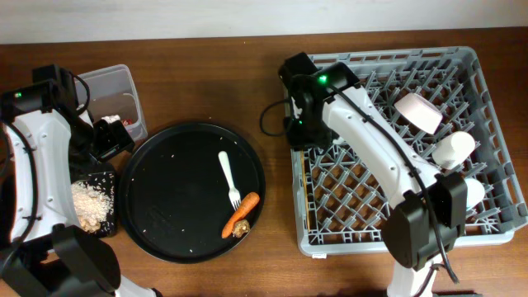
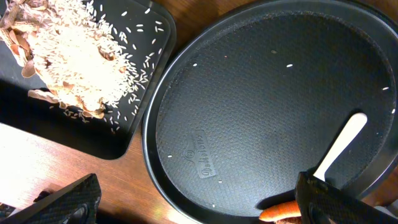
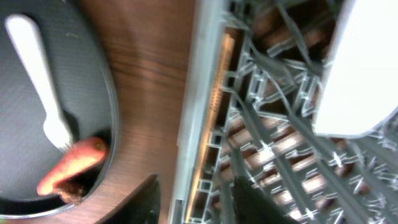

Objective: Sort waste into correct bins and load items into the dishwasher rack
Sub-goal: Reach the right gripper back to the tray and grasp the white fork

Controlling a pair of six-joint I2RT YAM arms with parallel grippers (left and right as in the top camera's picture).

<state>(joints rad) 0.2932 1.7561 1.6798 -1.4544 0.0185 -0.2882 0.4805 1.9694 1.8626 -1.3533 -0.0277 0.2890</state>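
The white fork [image 1: 229, 177], the orange carrot [image 1: 242, 213] and a brown bit [image 1: 241, 228] lie on the large round black tray [image 1: 157, 206]. Pale rice grains and brown scraps [image 1: 91, 202] fill the flat black tray [image 1: 106, 227]. The clear tub [image 1: 111, 82] holds the red-and-white wrapper [image 1: 129, 120]. The grey rack [image 1: 495, 91] holds a white dish [image 1: 418, 111] and a white cup [image 1: 454, 148]. My left gripper [image 1: 111, 140] is open and empty [image 2: 199, 211] over the round tray's edge. My right gripper [image 1: 299, 136] is open [image 3: 199, 202], straddling the rack's left wall [image 3: 199, 93].
Another pale cup [image 1: 472, 194] sits in the rack, partly behind my right arm. The left wrist view shows the scraps [image 2: 68, 56], the fork handle [image 2: 342, 143] and the carrot tip [image 2: 283, 210]. The right wrist view shows the fork [image 3: 40, 87] and the carrot [image 3: 71, 165].
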